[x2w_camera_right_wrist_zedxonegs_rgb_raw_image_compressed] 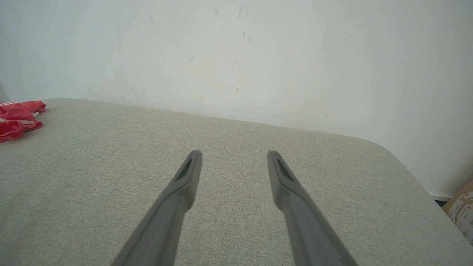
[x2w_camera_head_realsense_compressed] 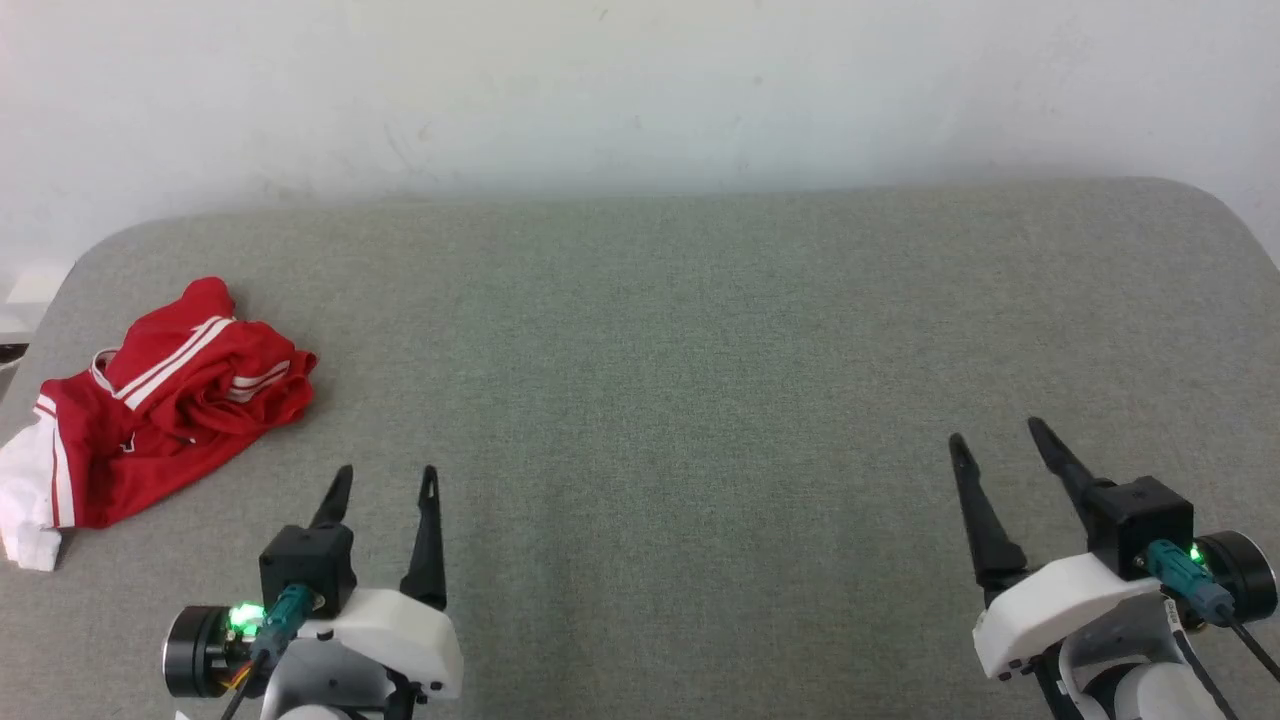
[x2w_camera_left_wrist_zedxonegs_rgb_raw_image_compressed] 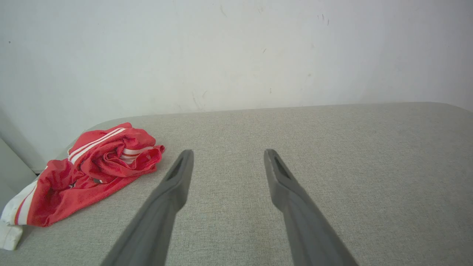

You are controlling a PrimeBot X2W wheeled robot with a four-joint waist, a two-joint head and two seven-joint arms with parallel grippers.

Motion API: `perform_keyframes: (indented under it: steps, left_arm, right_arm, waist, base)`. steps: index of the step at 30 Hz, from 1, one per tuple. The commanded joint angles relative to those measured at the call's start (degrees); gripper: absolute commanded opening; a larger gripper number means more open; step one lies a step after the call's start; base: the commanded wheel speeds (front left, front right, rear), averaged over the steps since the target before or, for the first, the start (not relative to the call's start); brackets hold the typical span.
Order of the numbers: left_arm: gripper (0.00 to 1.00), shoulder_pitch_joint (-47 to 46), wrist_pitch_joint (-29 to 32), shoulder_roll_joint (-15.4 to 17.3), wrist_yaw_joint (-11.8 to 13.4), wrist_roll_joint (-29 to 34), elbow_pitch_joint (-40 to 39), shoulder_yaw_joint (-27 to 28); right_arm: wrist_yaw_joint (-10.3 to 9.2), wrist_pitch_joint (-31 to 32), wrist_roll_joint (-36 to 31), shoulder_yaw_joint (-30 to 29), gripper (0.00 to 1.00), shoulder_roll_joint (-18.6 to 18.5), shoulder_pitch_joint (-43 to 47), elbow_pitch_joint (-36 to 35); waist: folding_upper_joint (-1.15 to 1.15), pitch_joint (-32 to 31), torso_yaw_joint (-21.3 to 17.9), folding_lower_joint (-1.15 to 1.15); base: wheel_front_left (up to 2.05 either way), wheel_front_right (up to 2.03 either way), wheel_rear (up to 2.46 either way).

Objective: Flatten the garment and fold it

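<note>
Head view: the left gripper (x2w_camera_head_realsense_compressed: pixel 388 470) is seen at lower left with its fingers spread and nothing between them. The right gripper (x2w_camera_head_realsense_compressed: pixel 996 430), at lower right, is likewise spread and empty. Both are held over the grey table (x2w_camera_head_realsense_compressed: pixel 700 330). The garment (x2w_camera_head_realsense_compressed: pixel 170 400) is found crumpled at the table's left edge, with a white sleeve reaching the rim. It lies ahead and left of the left gripper, apart from it. Open surface runs across the middle and right, up to the rounded far corners by the wall (x2w_camera_head_realsense_compressed: pixel 640 90).

Left wrist view: the fingers are recorded parted over open fabric. The garment (x2w_camera_left_wrist_zedxonegs_rgb_raw_image_compressed: pixel 88 173) is bunched to their left, near the left fingertip but not touching, with white stripes showing on the red.

Right wrist view: the fingers are parted over open surface. The garment (x2w_camera_right_wrist_zedxonegs_rgb_raw_image_compressed: pixel 14 118) is noted well apart, at the far left border. The table's rounded corner lies to the right, with a brown patterned object (x2w_camera_right_wrist_zedxonegs_rgb_raw_image_compressed: pixel 460 210) beyond it.
</note>
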Motion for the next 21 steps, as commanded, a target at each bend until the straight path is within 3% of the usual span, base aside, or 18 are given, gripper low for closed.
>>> perform_keyframes:
  steps: [1, 21]
  left_arm:
    - [1.0, 0.01, -0.34, 0.0, 0.11, -0.17, 0.09, -0.14]
    - [1.0, 0.4, -2.73, 0.0, 0.91, -1.24, 0.38, -0.93]
  right_arm:
    - [0.0, -0.33, 0.28, -0.14, 1.0, 0.01, 0.06, 0.08]
    - [-0.02, -2.72, 1.13, -1.26, 1.0, 0.04, 0.67, 0.6]
  waist:
    - [0.0, 0.01, 0.0, 0.0]
    - [0.0, -0.22, 1.33, 0.0]
  base:
    - [0.0, 0.0, 0.0]
    - [0.0, 0.0, 0.0]
